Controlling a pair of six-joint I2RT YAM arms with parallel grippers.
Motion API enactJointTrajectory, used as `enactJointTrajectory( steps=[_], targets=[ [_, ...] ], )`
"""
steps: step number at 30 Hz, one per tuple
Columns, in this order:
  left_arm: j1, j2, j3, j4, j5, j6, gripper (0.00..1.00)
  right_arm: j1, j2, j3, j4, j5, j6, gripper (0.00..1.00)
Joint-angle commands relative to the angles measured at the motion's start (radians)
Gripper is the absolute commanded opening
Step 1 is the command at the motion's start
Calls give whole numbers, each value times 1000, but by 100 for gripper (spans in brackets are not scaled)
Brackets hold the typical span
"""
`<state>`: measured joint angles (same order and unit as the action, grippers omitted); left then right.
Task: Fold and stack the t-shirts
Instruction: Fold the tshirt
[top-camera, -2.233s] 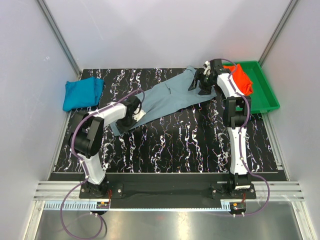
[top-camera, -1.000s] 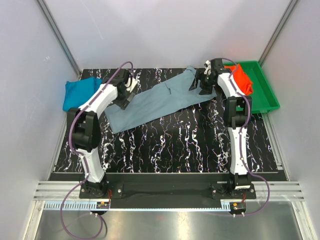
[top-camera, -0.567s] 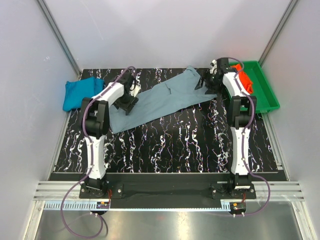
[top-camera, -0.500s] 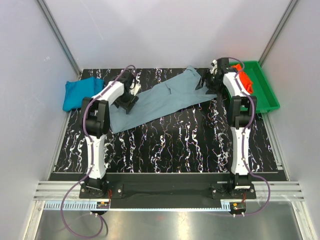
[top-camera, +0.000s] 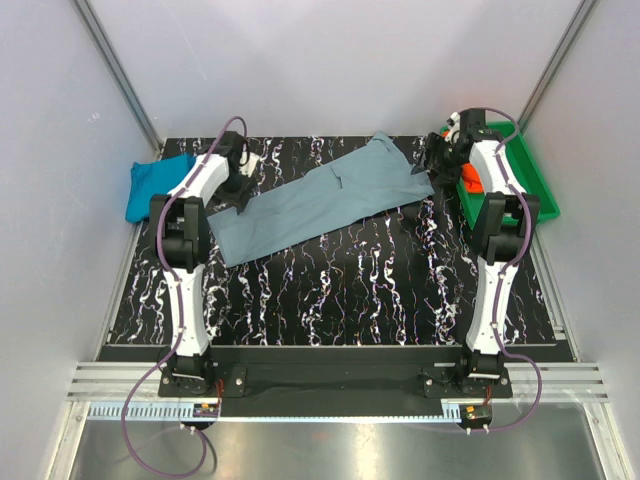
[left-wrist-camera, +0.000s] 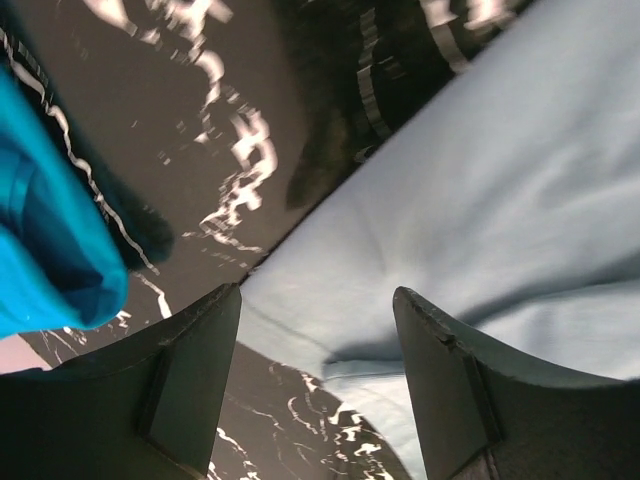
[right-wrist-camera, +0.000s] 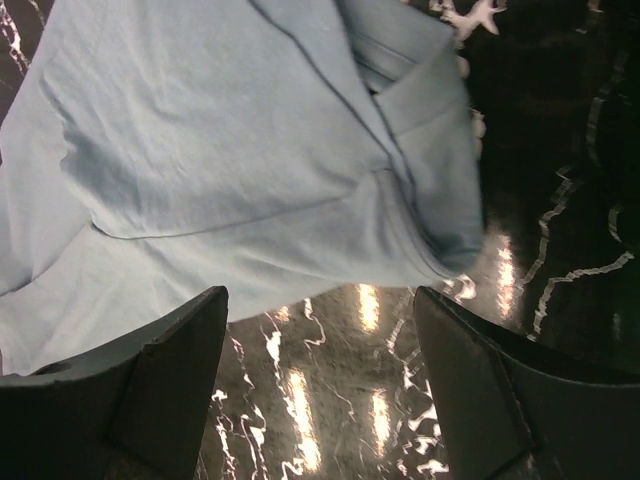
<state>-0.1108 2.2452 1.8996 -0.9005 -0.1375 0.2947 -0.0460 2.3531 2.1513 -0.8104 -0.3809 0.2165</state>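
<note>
You have a glossy black table (top-camera: 380, 290), veined with white like marble, under both grippers. The largest cloth on it is the dusty grey-blue t-shirt (top-camera: 320, 205), a soft matte sheet spread in a long slanted strip from one gripper to the other. It has shallow creases and a folded sleeve at its far end.

The green plastic tray (top-camera: 535, 190), rigid and rectangular with a raised rim, sits just outboard of the right gripper (top-camera: 437, 160). The bright teal-blue t-shirt (top-camera: 150, 185) is a folded, roughly rectangular pad just outboard of the left gripper (top-camera: 240, 180). In the left wrist view its puffy edge sits beside the left finger. Only a small crumpled patch of the orange-red t-shirt (top-camera: 470, 181) shows, in the tray behind the right arm.

Your left gripper's dark curved fingers (left-wrist-camera: 200, 370) are spread wide and empty above the grey-blue shirt's near corner. The right gripper's fingers (right-wrist-camera: 470, 380) are spread wider, also empty, over the sleeve end.
</note>
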Motion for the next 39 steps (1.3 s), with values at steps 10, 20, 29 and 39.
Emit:
enactJointTrajectory(
  steps=[10,20,29,39],
  targets=[
    [54,-13,-50,-26,22,-22,64,-22,-11,-62,-13,0,6,80],
    [94,2,-59,-37,56,-42,56,-25,86,-10,-6,37,0,75],
    [109,28,-34,-46,50,-45,53,-25,129,28,-4,43,1,68],
    [109,60,-8,-87,64,-58,0,-25,140,39,-6,30,-5,26]
  ],
)
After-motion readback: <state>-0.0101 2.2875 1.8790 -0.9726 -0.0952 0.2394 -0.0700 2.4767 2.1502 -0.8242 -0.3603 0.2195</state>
